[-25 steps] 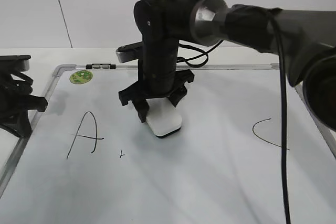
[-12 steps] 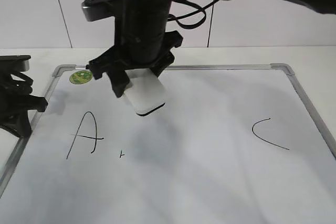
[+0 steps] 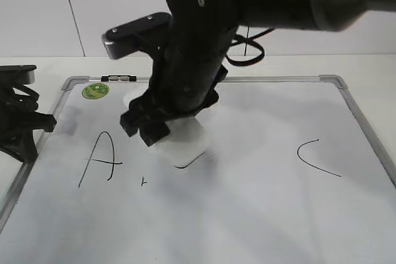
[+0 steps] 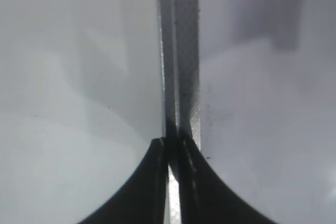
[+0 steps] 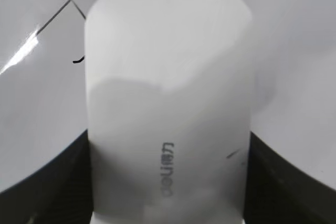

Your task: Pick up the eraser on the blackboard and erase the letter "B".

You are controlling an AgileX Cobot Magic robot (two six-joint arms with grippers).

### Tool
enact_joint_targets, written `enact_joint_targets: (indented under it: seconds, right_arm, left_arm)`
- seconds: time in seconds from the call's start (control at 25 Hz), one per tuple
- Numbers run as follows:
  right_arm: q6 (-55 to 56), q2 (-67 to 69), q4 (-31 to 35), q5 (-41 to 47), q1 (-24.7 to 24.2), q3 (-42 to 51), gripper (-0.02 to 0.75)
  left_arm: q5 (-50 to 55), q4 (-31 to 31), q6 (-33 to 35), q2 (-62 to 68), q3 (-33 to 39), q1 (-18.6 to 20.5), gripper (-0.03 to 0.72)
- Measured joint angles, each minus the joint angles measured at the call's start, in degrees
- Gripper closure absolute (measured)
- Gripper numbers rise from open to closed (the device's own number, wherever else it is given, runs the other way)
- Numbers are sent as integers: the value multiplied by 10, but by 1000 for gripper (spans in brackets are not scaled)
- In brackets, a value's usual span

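Observation:
My right gripper point(image 3: 162, 129) is shut on the white eraser point(image 3: 184, 143), which is blurred and low over the blackboard point(image 3: 247, 202), to the right of the handwritten "A" point(image 3: 99, 159). In the right wrist view the eraser point(image 5: 168, 103) fills the frame between the black fingers point(image 5: 168, 182), with thin black strokes above it. The letter "B" does not show; a small black mark point(image 3: 143, 182) lies near the "A". The "C" point(image 3: 315, 157) is at the right. My left gripper point(image 3: 25, 131) rests at the board's left edge, its fingers point(image 4: 173, 182) together over the silver frame point(image 4: 184, 51).
A round green sticker point(image 3: 95, 90) sits at the board's top left corner. A small dark clip point(image 3: 119, 78) lies on the top frame. The right arm's dark bulk hangs over the board's upper middle. White table surrounds the board.
The right gripper with the eraser lifted up and left from the board's middle, then came back down and right to a spot beside the "A". The left arm has not moved.

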Motion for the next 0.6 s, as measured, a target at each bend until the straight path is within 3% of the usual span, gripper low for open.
enact_joint_targets:
  seconds: [0.24,0.6]
  right_arm:
    - [-20,-7,15,-114,0,115,206]
    - [-23,21,39,-120,0,120,208]
  left_arm:
    - [0,0,0,0,0,0,669]
    - [0,0,0,0,0,0,669]
